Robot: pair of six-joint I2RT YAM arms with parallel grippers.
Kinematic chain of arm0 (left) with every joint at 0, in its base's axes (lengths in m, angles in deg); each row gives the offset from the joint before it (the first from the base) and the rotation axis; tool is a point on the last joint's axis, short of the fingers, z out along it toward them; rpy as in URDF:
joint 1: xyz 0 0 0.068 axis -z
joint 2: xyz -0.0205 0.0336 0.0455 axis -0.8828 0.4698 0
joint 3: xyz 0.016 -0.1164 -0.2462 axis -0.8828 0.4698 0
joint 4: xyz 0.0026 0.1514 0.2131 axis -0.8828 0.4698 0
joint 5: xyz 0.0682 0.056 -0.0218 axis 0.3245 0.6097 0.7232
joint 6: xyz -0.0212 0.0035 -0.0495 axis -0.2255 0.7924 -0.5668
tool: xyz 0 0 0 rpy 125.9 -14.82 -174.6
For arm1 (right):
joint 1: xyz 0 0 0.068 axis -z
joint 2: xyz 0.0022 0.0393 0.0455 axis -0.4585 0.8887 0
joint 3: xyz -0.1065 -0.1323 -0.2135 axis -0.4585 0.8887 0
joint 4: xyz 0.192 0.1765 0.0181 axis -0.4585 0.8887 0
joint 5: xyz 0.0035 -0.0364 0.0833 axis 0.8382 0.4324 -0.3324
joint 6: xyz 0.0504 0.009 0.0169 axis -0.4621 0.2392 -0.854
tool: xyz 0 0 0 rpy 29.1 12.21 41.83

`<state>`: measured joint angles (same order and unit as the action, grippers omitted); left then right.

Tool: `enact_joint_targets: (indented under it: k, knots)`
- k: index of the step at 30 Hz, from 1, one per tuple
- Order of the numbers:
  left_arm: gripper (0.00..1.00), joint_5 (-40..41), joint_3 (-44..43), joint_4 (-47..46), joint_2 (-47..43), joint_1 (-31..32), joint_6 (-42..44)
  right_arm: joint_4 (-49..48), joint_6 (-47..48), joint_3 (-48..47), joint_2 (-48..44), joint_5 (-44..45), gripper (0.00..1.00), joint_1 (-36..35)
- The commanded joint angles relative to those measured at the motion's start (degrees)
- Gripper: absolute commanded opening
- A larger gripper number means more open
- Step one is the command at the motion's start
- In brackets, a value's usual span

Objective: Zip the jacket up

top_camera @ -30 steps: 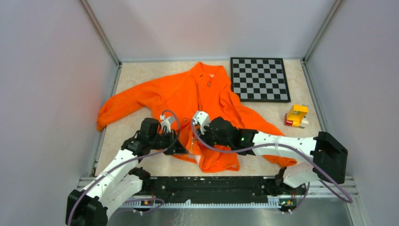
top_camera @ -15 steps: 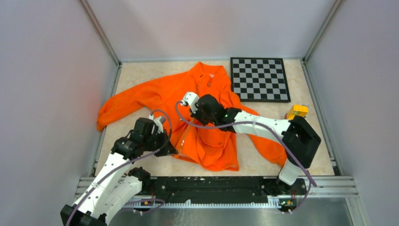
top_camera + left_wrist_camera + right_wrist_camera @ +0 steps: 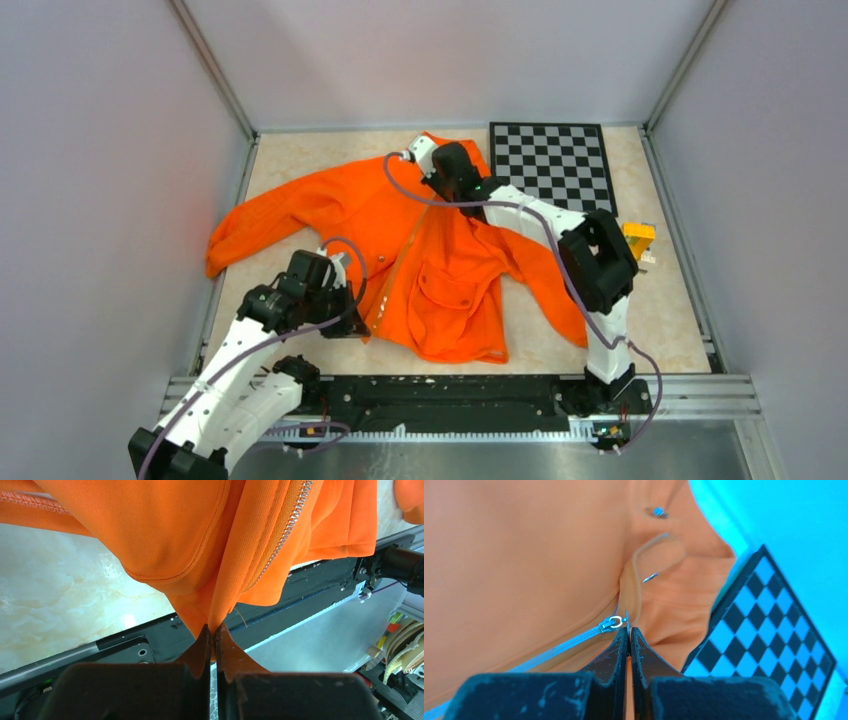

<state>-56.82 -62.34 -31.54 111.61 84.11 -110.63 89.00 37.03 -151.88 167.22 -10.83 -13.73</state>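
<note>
Beige tabletop [image 3: 300, 152] beneath orange jacket [image 3: 440, 290]

yellow block [image 3: 641, 235]: partly hidden behind the right arm [image 3: 597, 262].
chessboard [image 3: 774, 625]: cut off by the picture's edge.
jacket [image 3: 524, 555]: blurred in the right wrist view.

Robot lab test cell. Plain grey panel walls [image 3: 100, 200] on aluminium posts [image 3: 214, 72] box in my marble-look desk [image 3: 300, 160]. My left arm [image 3: 235, 355] and right arm [image 3: 530, 212] bolt to a black rail [image 3: 450, 396] at the near edge. Random props lie about: chessboard [image 3: 552, 168], small yellow toy [image 3: 638, 238].
</note>
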Motion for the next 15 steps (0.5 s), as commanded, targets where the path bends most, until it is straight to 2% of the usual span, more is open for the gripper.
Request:
enact_joint_targets:
  k: [1, 6, 11, 15]
  knots:
    - [0.0, -0.6, -3.2, 5.7, 1.0, -0.1, 2.8, -7.1, 6.7, -9.5, 4.3, 4.6, 0.0, 3.7]
    - [0.0, -1.1, -3.6, 6.2, 0.5, 0.0, 3.6, -8.3, 11.3, -21.1, 13.3, 5.8, 0.0, 7.1]
    - [0.0, 1.3, -5.7, 8.2, 3.0, 0.0, 3.4, -6.2, 12.6, -34.2, 20.7, 4.3, 0.0, 11.0]
    - [0.0, 3.5, -6.6, 9.8, 4.1, 0.0, 3.5, -7.1, 12.8, -41.1, 25.5, 2.1, 0.0, 13.4]
